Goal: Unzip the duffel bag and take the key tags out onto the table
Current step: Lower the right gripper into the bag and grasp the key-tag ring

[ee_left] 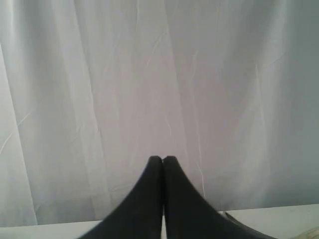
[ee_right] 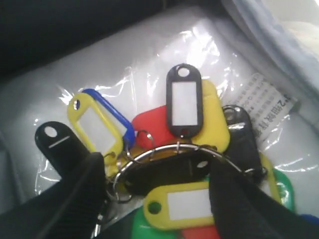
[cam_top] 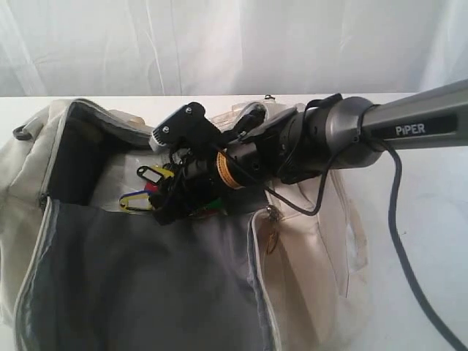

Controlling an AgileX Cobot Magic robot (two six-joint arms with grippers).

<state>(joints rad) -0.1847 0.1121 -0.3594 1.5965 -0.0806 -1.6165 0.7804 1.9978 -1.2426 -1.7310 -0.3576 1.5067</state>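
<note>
The cream duffel bag (cam_top: 307, 270) lies unzipped on the white table (cam_top: 431, 241), its grey lining (cam_top: 146, 292) showing. Inside it, the key tags (cam_top: 142, 191) lie in a bunch on clear plastic. My right gripper (cam_top: 164, 201) reaches down into the bag over them. In the right wrist view the key tags (ee_right: 184, 102) are yellow, blue, red, green and black on a metal ring (ee_right: 164, 149). The right gripper (ee_right: 155, 172) is open, with one finger on each side of the bunch. My left gripper (ee_left: 163, 160) is shut on nothing, pointing at a white curtain away from the bag.
A white paper label (ee_right: 264, 107) lies under the plastic beside the tags. A metal zipper pull (cam_top: 272, 235) hangs at the bag's opening edge. The right arm's black cable (cam_top: 398, 241) trails across the table at the right. A white curtain (cam_top: 234, 44) backs the table.
</note>
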